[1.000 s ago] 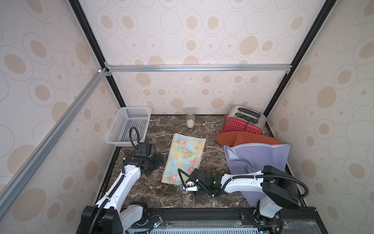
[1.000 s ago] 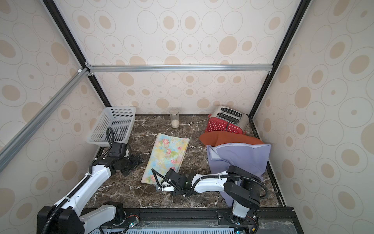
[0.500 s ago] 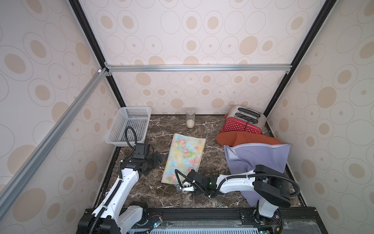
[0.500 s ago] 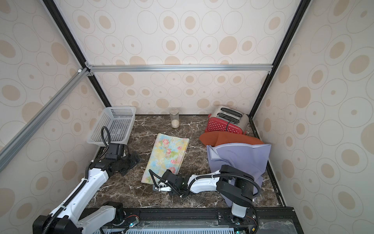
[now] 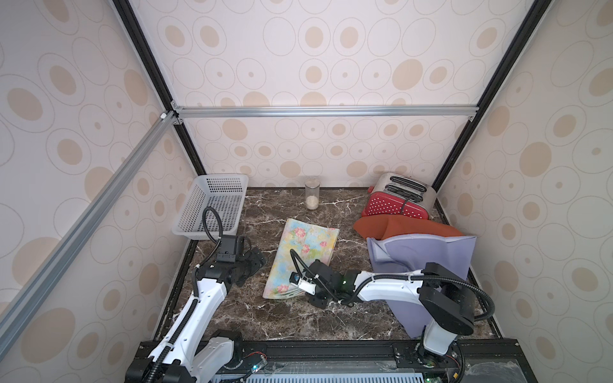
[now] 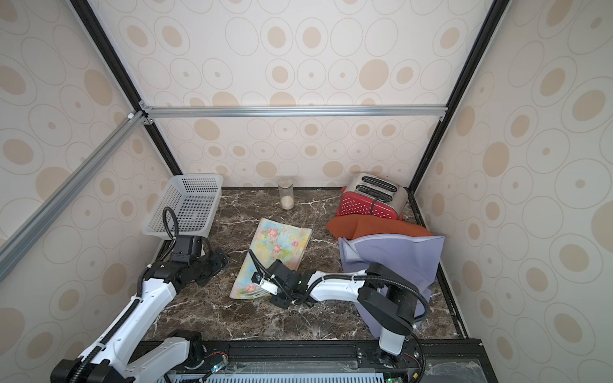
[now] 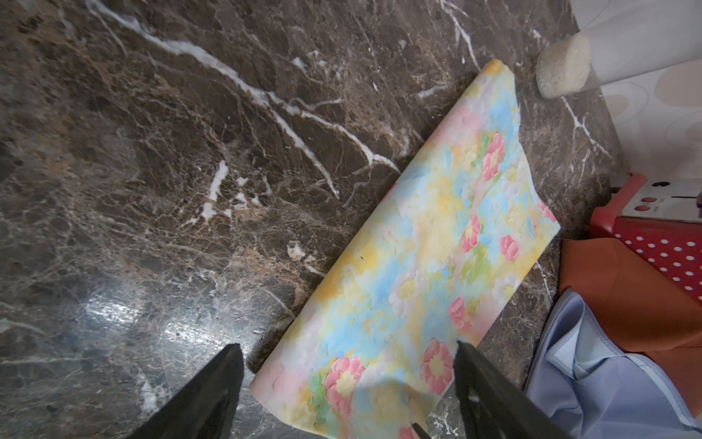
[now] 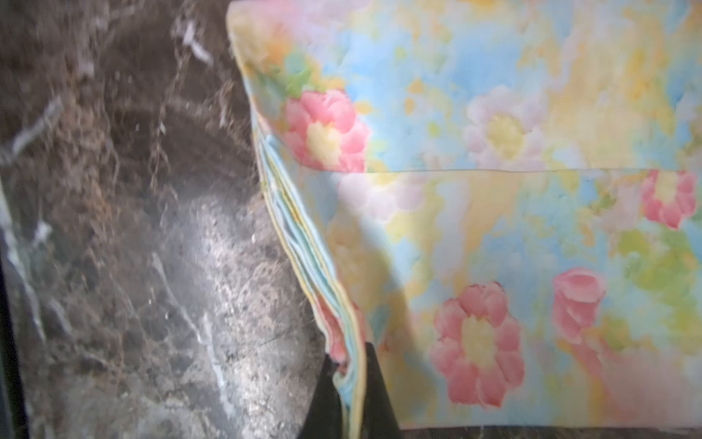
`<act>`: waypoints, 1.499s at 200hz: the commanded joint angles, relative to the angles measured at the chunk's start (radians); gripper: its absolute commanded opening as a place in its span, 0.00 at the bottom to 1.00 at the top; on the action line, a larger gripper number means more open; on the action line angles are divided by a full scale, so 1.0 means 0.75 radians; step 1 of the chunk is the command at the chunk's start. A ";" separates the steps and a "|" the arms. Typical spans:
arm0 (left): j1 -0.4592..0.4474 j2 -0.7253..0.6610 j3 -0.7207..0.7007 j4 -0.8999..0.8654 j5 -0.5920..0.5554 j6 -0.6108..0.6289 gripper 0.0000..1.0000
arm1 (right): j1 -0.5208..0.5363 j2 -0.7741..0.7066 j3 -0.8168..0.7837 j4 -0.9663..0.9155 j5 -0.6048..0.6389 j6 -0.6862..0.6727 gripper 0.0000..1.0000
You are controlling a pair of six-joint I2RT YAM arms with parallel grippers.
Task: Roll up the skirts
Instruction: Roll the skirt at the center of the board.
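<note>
The floral skirt lies folded flat mid-table, also seen in the other top view. My right gripper is shut on the layered near edge of the floral skirt, at its near right corner. My left gripper stands open just left of the floral skirt, apart from it, with nothing between its fingers. The purple skirt is draped at the right under my right arm. The orange skirt lies partly under the purple one, by the toaster.
A white mesh basket stands at the back left. A small glass jar is at the back middle. A red and silver toaster sits at the back right. Patterned walls close in the dark marble table.
My right gripper slid left to the floral skirt's near corner and shut on its edge. The left arm has barely shifted and its gripper stays open.
</note>
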 commanded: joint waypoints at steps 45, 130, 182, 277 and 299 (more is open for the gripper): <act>-0.180 0.107 0.057 0.050 -0.073 -0.063 0.80 | -0.275 0.066 0.086 0.011 -0.489 0.612 0.00; -0.270 0.176 -0.009 0.151 -0.070 -0.187 0.92 | -0.468 0.162 0.068 0.214 -0.771 1.087 0.00; -0.382 0.158 0.097 -0.008 -0.209 0.015 0.84 | -0.564 0.253 0.073 0.217 -0.838 1.234 0.00; -0.485 0.264 -0.032 0.286 0.053 -0.041 0.82 | -0.605 0.323 0.150 0.196 -0.903 1.313 0.00; -0.530 0.255 -0.059 0.373 0.073 -0.015 0.80 | -0.607 0.327 0.153 0.188 -0.910 1.310 0.00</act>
